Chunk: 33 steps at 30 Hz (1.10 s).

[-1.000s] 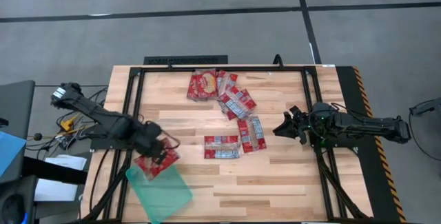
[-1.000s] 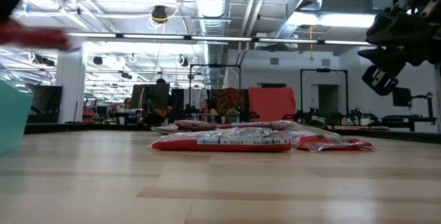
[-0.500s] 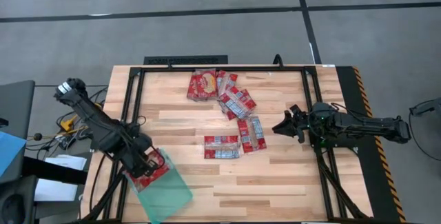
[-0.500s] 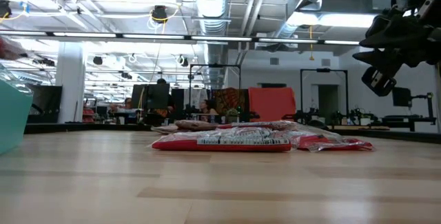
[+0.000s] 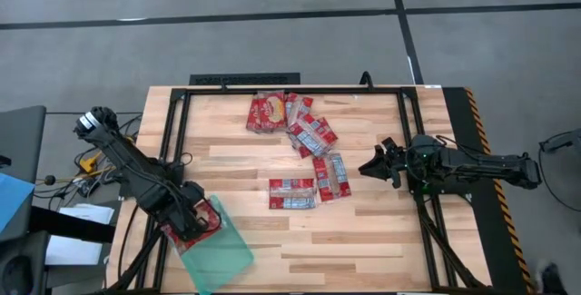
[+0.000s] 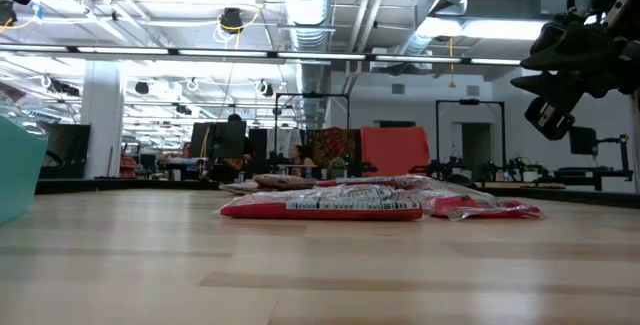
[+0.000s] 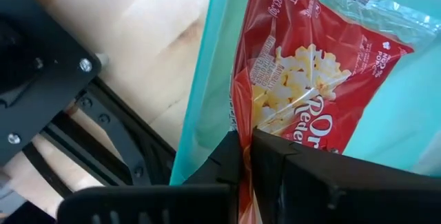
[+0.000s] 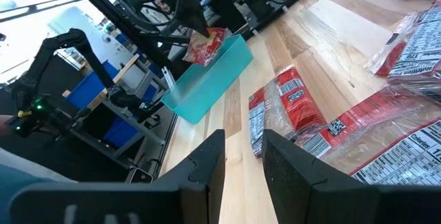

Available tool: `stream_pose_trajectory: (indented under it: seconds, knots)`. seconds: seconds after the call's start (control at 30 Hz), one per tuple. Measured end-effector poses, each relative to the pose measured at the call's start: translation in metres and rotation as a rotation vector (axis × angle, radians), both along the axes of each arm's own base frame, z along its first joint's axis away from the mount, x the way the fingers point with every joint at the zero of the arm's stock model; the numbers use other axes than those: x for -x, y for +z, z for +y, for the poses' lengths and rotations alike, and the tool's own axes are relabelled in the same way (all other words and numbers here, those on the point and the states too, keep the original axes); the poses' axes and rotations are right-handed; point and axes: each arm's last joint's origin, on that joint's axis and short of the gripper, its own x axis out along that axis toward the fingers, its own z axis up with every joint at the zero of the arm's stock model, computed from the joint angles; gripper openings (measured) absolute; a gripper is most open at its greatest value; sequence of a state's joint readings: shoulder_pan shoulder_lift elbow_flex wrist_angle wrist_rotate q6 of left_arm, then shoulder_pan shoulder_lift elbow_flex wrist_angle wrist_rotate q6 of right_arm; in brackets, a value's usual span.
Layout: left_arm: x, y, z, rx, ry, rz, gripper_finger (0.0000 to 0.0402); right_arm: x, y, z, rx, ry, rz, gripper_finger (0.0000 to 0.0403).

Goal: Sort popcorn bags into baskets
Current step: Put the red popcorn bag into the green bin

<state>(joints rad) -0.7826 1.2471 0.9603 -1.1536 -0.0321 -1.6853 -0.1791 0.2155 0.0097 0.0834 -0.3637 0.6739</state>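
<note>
The left pincer [image 5: 193,221] is clamping tight on a popcorn bag [image 7: 303,93], holding it over the far-left end of the teal basket [image 5: 222,254] at the worktop's [image 5: 363,240] front left corner. Farther off, the other bags [image 5: 304,163] are lying mid-worktop. The right pincer [image 5: 374,166] is hovering beside them, fingers slightly apart, holding nothing.

L end effector [image 5: 192,221] pinched shut at near-left corner, R end effector [image 5: 374,165] apparently parted, hovering right-centre.
</note>
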Motion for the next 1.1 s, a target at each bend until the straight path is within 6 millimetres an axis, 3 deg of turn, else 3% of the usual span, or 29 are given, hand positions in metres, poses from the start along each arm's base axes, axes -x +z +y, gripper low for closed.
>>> stream_pose_trajectory:
  seconds: [0.5,0.97,1.1]
  knots:
    - [0.004,-0.041,0.004,0.027,0.046,0.008,0.0007,0.0,0.0,0.0,-0.01,-0.001,0.002,0.0123]
    - [0.009,-0.047,0.009,0.011,0.098,0.078,0.012,0.0,0.0,0.0,-0.009,0.0,0.001,0.0123]
    - [0.003,-0.037,0.011,0.042,0.149,0.044,0.0153,0.0,0.0,0.0,-0.006,-0.003,-0.002,0.0123]
